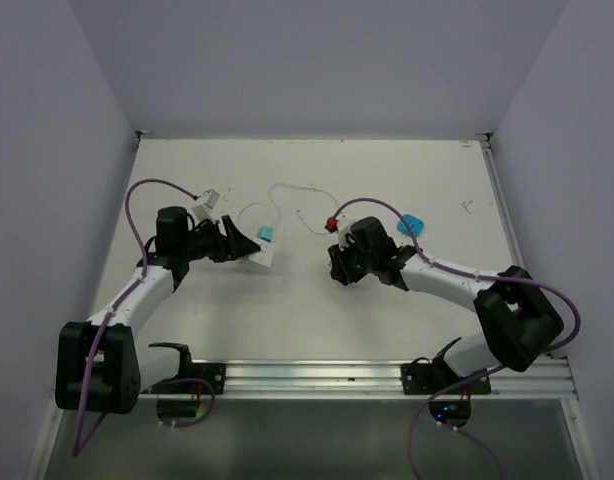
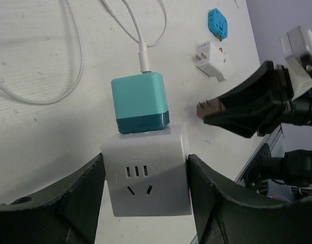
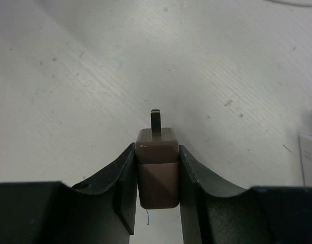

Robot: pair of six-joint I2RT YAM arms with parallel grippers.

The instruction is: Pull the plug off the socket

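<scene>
The white cube socket (image 2: 148, 175) is held above the table, and my left gripper (image 2: 146, 163) is shut on its two sides. A teal plug (image 2: 141, 101) with a white cable (image 2: 141, 46) sits in the socket's far face. In the top view the socket (image 1: 263, 257) lies left of centre in my left gripper (image 1: 249, 250). My right gripper (image 3: 156, 152) is shut on a small brown plug (image 3: 156, 175) whose metal prongs point away, apart from the socket. In the left wrist view that brown plug (image 2: 207, 107) hangs to the socket's right, prongs toward it with a gap between.
A blue plug (image 1: 412, 224) lies behind the right gripper. A white square plug (image 2: 211, 58) lies near the blue one (image 2: 218, 24). Cable loops cross the table's middle.
</scene>
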